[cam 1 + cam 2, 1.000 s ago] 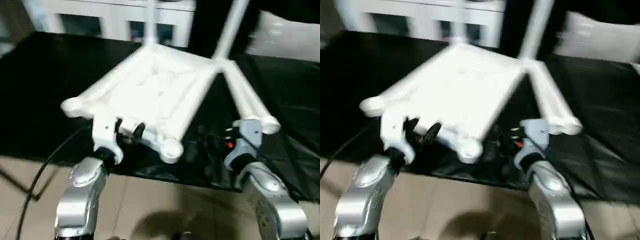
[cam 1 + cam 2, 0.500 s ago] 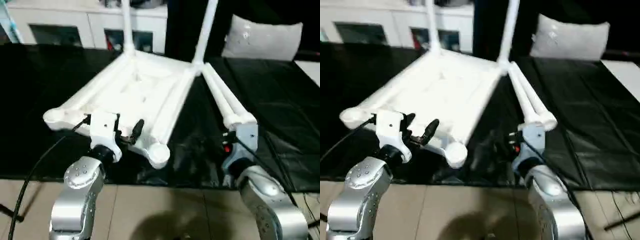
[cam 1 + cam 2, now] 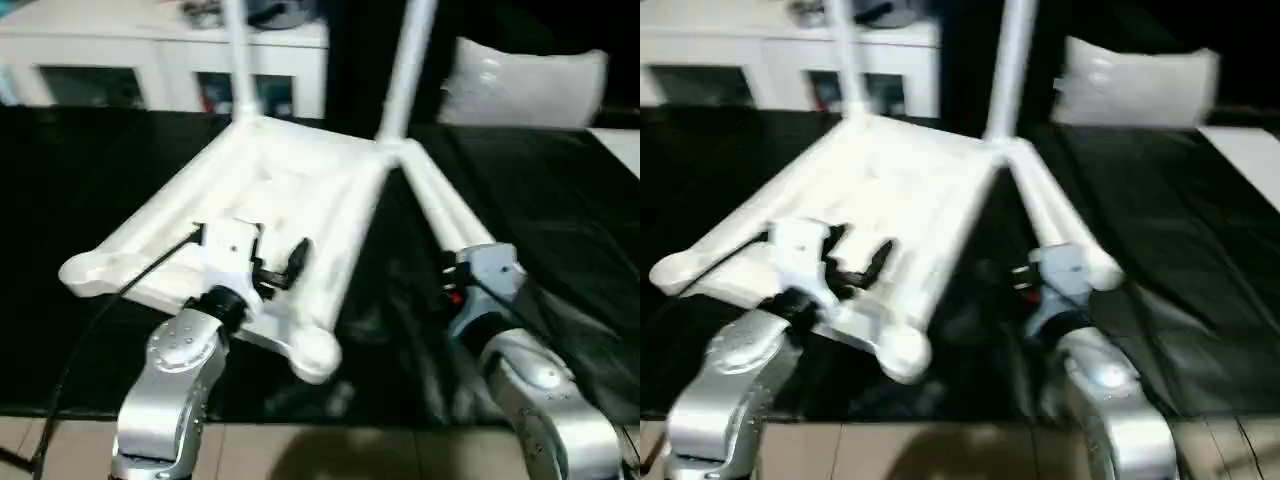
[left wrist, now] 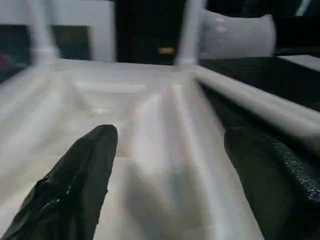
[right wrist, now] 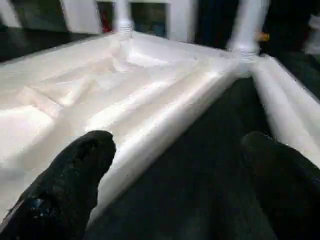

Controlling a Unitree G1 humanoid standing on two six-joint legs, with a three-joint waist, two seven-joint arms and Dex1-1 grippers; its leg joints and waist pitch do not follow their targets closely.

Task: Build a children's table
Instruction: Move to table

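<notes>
The white table top (image 3: pixel 290 190) lies upside down on the black cloth, ribbed side up. Two legs (image 3: pixel 237 60) (image 3: pixel 405 70) stand upright in its far corner sockets. Two loose legs (image 3: pixel 440 210) lie side by side on the cloth along its right edge. My left gripper (image 3: pixel 280 268) hovers open over the top's near part, and its black fingers (image 4: pixel 80 180) stand wide apart above the ribs. My right gripper (image 5: pixel 175 200) is open and empty, low over the cloth between the top's right rim (image 5: pixel 165 120) and the loose legs (image 5: pixel 285 110).
A white cabinet (image 3: pixel 120 70) with glass doors stands behind the table. A grey-white pillow (image 3: pixel 520 80) rests at the back right. A black cable (image 3: pixel 90 330) runs from my left wrist over the near edge. Tiled floor (image 3: pixel 350 455) shows below the cloth's front edge.
The head view has tilted and shifted. My left gripper now reaches further in over the table top's near edge. Both grippers have stayed open.
</notes>
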